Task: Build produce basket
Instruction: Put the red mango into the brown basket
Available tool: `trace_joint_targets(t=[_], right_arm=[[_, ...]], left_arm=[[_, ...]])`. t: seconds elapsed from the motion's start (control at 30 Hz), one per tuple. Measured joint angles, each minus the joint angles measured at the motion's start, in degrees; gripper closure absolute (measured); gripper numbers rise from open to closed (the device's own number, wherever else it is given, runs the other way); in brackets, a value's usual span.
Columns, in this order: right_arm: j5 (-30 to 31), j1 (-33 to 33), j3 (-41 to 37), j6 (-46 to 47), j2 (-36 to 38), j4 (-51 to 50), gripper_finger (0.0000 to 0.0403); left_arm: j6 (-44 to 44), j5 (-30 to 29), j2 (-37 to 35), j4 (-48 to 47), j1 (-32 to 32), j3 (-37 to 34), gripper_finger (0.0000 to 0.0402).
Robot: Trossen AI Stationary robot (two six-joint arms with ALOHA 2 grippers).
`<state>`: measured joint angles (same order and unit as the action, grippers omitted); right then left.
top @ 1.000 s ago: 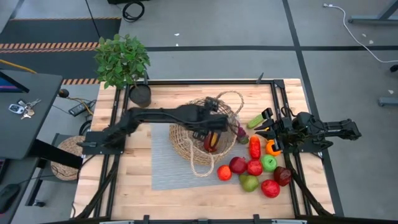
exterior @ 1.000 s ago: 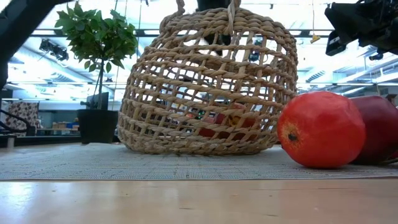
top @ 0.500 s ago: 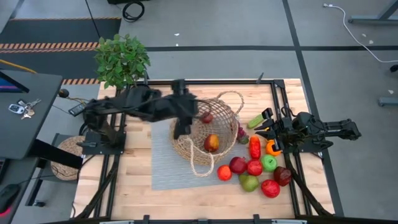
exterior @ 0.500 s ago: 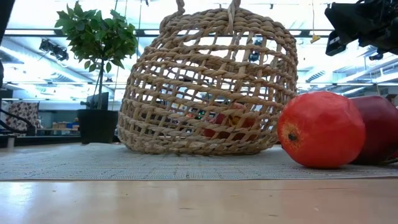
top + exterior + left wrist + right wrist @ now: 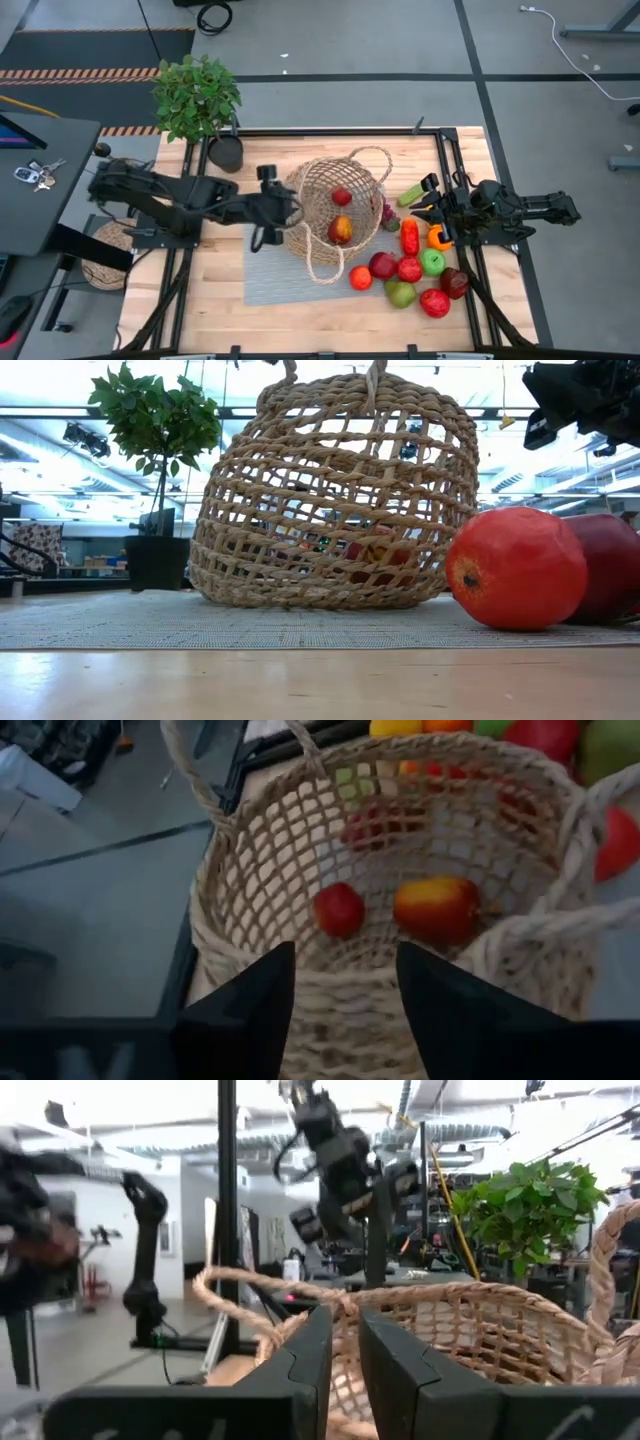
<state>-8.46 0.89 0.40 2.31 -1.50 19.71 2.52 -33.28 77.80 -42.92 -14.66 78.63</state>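
The woven wicker basket [image 5: 335, 215] stands on a grey mat [image 5: 270, 265] at mid-table, also seen in the low view [image 5: 335, 500]. Inside it lie a small red apple [image 5: 340, 910] and an orange-red fruit [image 5: 437, 908]. More produce [image 5: 410, 265] lies on the table right of the basket: red and green apples, an orange, a red pepper, a cucumber [image 5: 410, 193]. My left gripper [image 5: 280, 210] hovers just left of the basket, open with nothing in it [image 5: 345, 948]. My right gripper [image 5: 428, 208] waits at the table's right, slightly open.
A potted green plant [image 5: 225, 150] stands at the far left corner. Black frame rails [image 5: 440, 150] run along the table's sides. Bare wood [image 5: 190, 300] lies near the front left. A big red fruit [image 5: 515, 568] fills the low view's right.
My left gripper has pulled up out of the basket and back toward the table's left edge, with nothing between its fingers. The small red apple now shows on the basket's floor beside the orange-red fruit. The basket has stayed in place.
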Motion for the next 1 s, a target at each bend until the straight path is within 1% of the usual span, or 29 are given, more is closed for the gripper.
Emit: trace_joint_targets(t=[0.17,0.33,0.37,0.43,0.5,0.57,0.67,0.8,0.9,1.0], right_arm=[[1.82,0.0,0.0,-1.45,0.02,6.82,0.0341],[2.36,0.0,0.0,-0.75,0.02,7.56,0.0341],[4.04,0.0,0.0,-0.57,0.02,7.52,0.0341],[9.53,0.0,0.0,3.59,0.04,5.95,0.0341],[15.77,-0.25,0.39,6.1,-0.12,1.21,0.0342],[21.61,-0.55,2.37,8.42,-0.86,-7.35,0.0345],[28.09,-0.96,5.46,13.24,-3.58,-16.91,0.0355],[33.16,-1.01,10.24,17.88,-8.91,-24.08,0.0364],[36.08,-1.05,15.42,22.29,-14.43,-33.21,0.0364],[36.79,-1.72,20.86,26.83,-20.8,-42.73,0.036]], left_arm=[[-4.48,-0.16,-9.07,9.31,-1.55,-13.06,0.0234],[-6.78,-0.15,-18.92,21.79,-2.43,-26.94,0.0241],[-6.96,-0.13,-20.78,24.79,-2.57,-29.79,0.0241],[-7.86,-0.16,-24.57,30.8,-2.72,-35.46,0.0242],[-8.86,-0.14,-28.1,36.03,-2.98,-40.51,0.0242],[-10.0,-0.13,-31.33,39.71,-3.04,-44.82,0.0242],[-11.45,-0.17,-36.23,44.06,-3.25,-49.82,0.0242],[-11.14,-0.17,-42.03,50.43,-3.29,-55.37,0.0242],[-9.94,-0.17,-45.83,55.23,-3.29,-59.18,0.0242],[-9.34,-0.17,-49.01,59.64,-3.34,-63.02,0.0242]])
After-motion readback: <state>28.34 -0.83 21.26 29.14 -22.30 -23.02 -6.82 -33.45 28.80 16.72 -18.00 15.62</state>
